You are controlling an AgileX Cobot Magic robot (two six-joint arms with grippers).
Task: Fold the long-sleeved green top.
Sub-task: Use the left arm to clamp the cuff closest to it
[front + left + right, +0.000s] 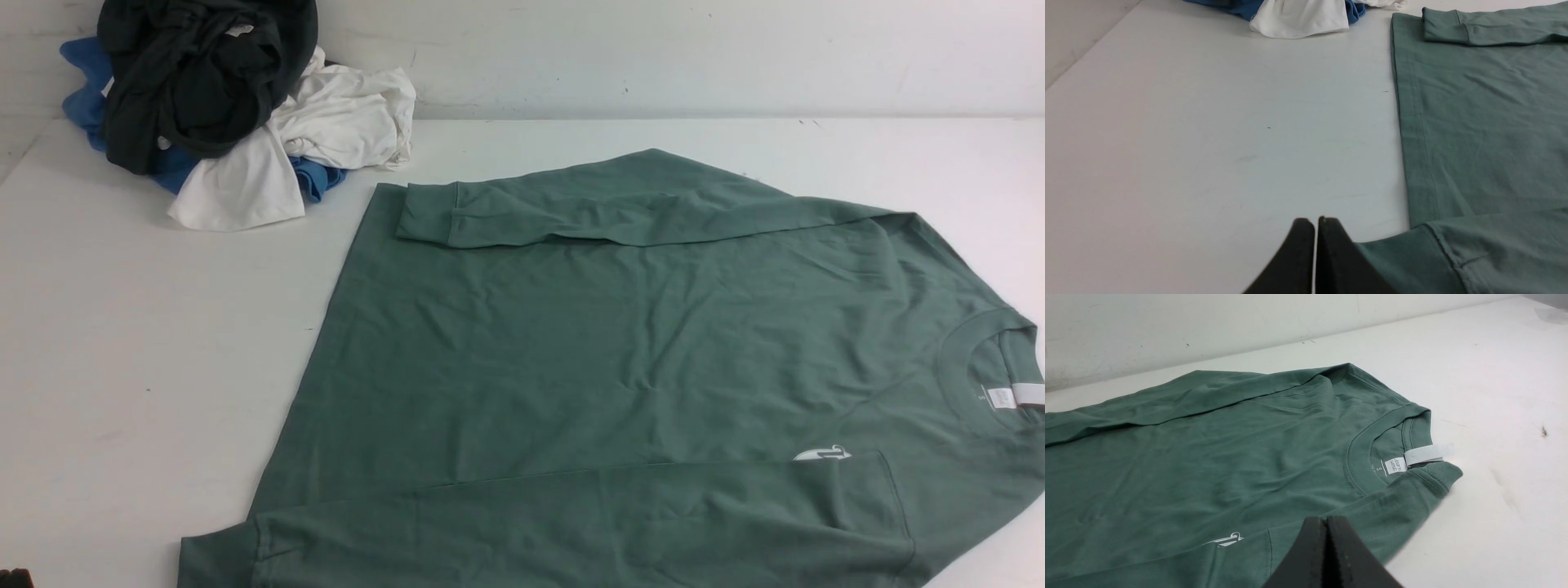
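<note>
Currently: top [620,343] flat on bench [122,343], collar [971,367] to the right, both sleeves folded across the body. Left fingers [1298,257] closed, empty, just beside the near cuff [1404,253]. Right fingers [1310,555] closed, empty, over the near shoulder. Likely step: halving the body. Advice: open both, pinch sleeve and body together, lift level.

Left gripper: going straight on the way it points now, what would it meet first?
Probably the white table, since the shut left gripper seems tilted down; depth is unclear. Travelling level, it would first reach the white garment ahead. The green long-sleeved top lies beside this line.
</note>
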